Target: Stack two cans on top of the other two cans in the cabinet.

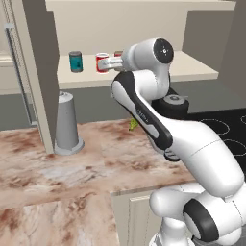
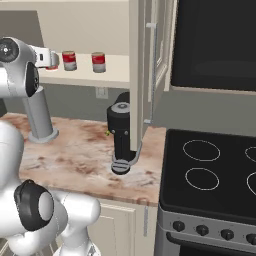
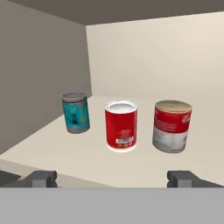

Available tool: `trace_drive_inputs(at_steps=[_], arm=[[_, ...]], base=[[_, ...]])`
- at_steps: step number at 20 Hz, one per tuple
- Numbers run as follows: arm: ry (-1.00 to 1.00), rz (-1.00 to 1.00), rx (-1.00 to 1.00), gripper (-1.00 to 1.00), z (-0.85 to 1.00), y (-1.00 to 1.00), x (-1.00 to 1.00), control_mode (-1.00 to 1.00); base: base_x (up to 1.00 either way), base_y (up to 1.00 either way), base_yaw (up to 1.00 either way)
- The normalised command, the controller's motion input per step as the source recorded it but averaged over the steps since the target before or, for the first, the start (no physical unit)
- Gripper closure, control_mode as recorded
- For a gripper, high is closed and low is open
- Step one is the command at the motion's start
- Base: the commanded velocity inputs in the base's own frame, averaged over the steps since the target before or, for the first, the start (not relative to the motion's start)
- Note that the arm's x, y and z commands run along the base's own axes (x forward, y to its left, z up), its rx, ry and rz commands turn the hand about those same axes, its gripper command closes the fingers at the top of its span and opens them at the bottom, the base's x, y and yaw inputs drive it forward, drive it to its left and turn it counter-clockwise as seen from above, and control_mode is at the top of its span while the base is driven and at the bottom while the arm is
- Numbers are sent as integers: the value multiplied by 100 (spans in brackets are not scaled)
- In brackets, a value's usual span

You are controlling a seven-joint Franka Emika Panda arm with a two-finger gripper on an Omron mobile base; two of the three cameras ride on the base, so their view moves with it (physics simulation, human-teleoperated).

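Red can (image 3: 120, 125), standing upright mid-shelf in the cabinet (image 3: 183, 57) between the teal can (image 3: 76, 112) and a red-and-silver can (image 3: 171, 126): our gripper (image 3: 112, 177) faces it, jaws released and empty, so we should advance straight, centred, clear of both neighbours.

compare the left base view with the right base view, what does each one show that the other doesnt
Left base view only: the small teal-blue can with a dark top on the wide beige cabinet's cream shelf, and the bright all-red can at the open gripper.

Right base view only: two red-over-silver cans standing apart on the shelf.

Both: the shelf, the grey cone-shaped stand and the mottled brown counter.
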Motion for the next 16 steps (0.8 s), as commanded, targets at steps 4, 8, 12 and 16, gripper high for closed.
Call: trace_drive_inputs(at_steps=[4, 8, 12, 16], arm=[[0, 0, 1, -100, 0, 3, 17, -100], [2, 0, 0, -100, 0, 6, 17, -100], [14, 0, 0, -100, 0, 11, 17, -100], [8, 0, 0, -100, -1, 0, 20, -100]], base=[[0, 0, 0], [0, 0, 0], [0, 0, 0], [0, 0, 0]])
